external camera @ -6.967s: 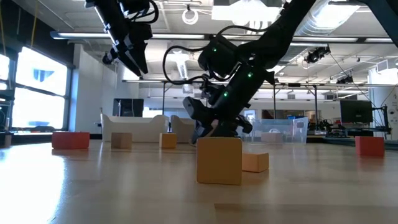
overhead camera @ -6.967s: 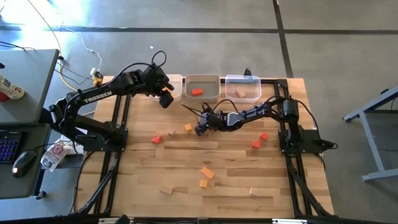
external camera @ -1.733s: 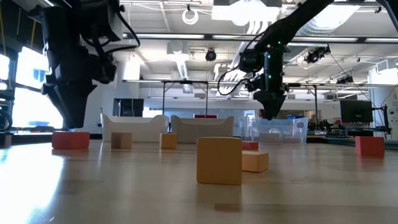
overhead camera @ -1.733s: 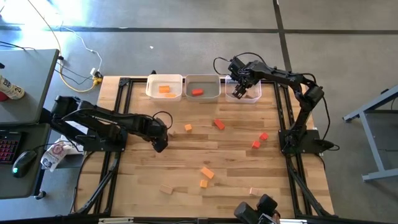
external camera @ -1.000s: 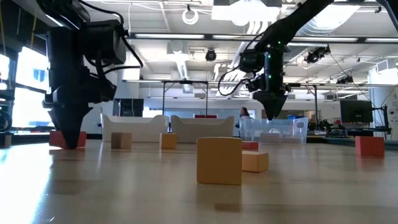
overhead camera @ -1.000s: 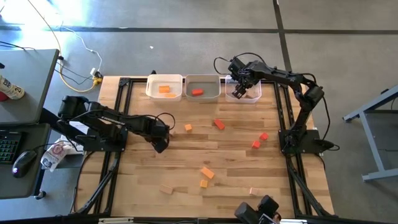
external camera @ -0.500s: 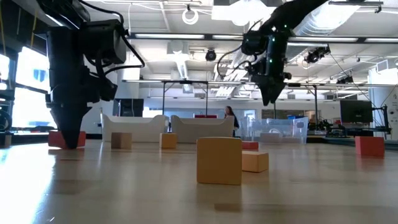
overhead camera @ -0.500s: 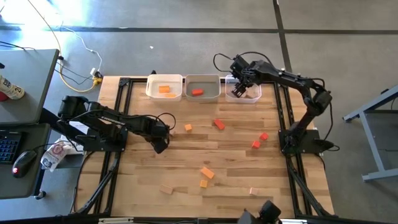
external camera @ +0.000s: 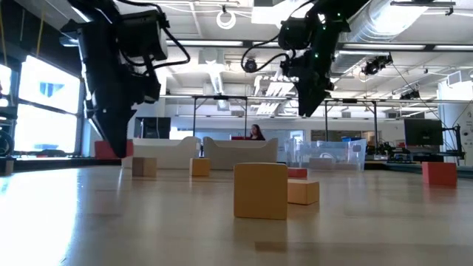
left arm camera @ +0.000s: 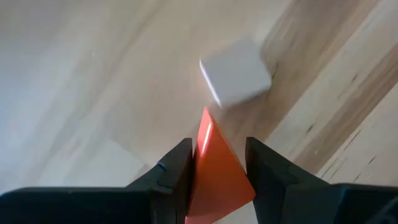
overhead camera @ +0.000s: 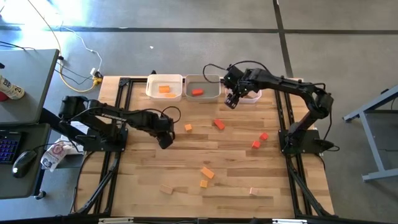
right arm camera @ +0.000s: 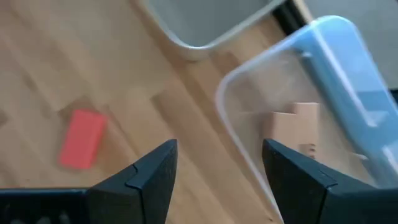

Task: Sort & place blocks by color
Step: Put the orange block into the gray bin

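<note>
Left gripper [left arm camera: 214,165] jaws are clamped on a red wedge [left arm camera: 214,168]; right gripper [right arm camera: 217,180] jaws are spread wide with nothing between them.

Left side of the high view: a second ago I had the left gripper [overhead camera: 165,140] down at the table with the wedge still on the wood; now it is lifted clear, and the low view shows the wedge [external camera: 111,149] off the surface. So the pick is good. My read is it goes to the middle bin [overhead camera: 203,88], which already holds a red block.

Centre: an orange cube [overhead camera: 188,127] and a red bar [overhead camera: 219,124] are still loose on the table, with more blocks lower in the frame.

Right: the right gripper [overhead camera: 232,100] has pulled off the clear bin [overhead camera: 244,94] at upper right and now hangs over the table just beside it. A pale block [right arm camera: 292,127] lies inside, so that drop looks done.

Materials: blocks are painted or bare wood with sharp edges, and the wedge tapers to a point past the fingertips. The table is a light butcher-block with visible grain. The bins are thin plastic with rounded corners.
</note>
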`<action>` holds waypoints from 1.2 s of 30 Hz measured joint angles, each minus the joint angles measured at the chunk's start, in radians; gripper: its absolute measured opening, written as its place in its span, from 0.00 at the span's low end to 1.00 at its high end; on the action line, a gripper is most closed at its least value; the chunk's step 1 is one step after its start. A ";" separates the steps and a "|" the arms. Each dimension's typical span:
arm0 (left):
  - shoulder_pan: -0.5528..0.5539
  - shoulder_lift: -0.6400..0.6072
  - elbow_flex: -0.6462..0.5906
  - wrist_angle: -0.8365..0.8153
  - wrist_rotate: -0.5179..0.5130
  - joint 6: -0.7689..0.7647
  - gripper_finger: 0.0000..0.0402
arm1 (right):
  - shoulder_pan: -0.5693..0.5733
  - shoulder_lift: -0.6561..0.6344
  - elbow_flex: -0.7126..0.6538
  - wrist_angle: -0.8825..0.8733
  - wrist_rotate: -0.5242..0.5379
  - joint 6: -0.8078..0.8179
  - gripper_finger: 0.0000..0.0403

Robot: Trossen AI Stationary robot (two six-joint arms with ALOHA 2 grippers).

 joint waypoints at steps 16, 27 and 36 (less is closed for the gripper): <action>0.143 -0.001 0.156 0.059 -0.026 0.239 0.25 | 0.181 0.001 0.000 0.002 -0.015 0.161 0.55; 0.256 -0.002 0.181 0.288 0.090 0.382 0.25 | 0.270 0.001 0.000 0.067 -0.012 0.201 0.55; 0.350 -0.002 0.181 0.428 0.095 0.436 0.25 | 0.323 0.001 0.000 0.098 -0.009 0.248 0.55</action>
